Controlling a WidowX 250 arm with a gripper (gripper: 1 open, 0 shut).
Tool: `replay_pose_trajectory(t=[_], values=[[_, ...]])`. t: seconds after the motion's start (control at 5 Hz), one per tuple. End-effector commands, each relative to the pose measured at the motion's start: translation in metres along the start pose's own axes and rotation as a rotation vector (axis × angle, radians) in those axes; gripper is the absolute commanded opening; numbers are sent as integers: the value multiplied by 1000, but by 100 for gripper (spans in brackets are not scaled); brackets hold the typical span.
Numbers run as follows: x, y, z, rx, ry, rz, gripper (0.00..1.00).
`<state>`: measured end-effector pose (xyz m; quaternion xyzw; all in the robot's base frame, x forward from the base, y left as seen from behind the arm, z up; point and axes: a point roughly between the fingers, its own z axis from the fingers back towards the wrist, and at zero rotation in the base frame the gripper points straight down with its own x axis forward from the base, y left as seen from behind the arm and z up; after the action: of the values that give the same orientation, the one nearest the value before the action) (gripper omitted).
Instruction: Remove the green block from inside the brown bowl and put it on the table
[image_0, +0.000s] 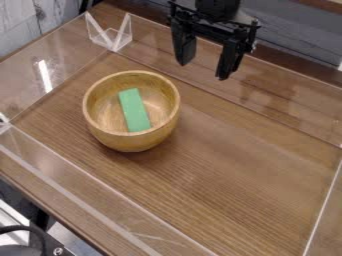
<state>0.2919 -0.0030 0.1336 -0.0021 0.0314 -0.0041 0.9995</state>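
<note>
The green block (134, 109) lies flat inside the brown bowl (131, 133), running front to back across the bowl's floor. The bowl stands on the left half of the table (254, 160). My gripper (203, 58) hangs at the back, above and to the right of the bowl, pointing down. Its black fingers (227, 62) stand apart with nothing between them, so it is open. It touches neither the bowl nor the block.
Low clear acrylic walls (107, 32) border the tabletop on all sides, with a folded corner piece at the back left. Bare wood-grain surface stretches right of and in front of the bowl. A dark cable shows at the bottom left corner.
</note>
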Motion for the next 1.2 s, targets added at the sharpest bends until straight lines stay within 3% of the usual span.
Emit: replay_pose_trajectory(t=[0.0,1.0], values=[[-2,2,-6,-1,15,19,100],[-18,28,-20,-10,25,223,100]])
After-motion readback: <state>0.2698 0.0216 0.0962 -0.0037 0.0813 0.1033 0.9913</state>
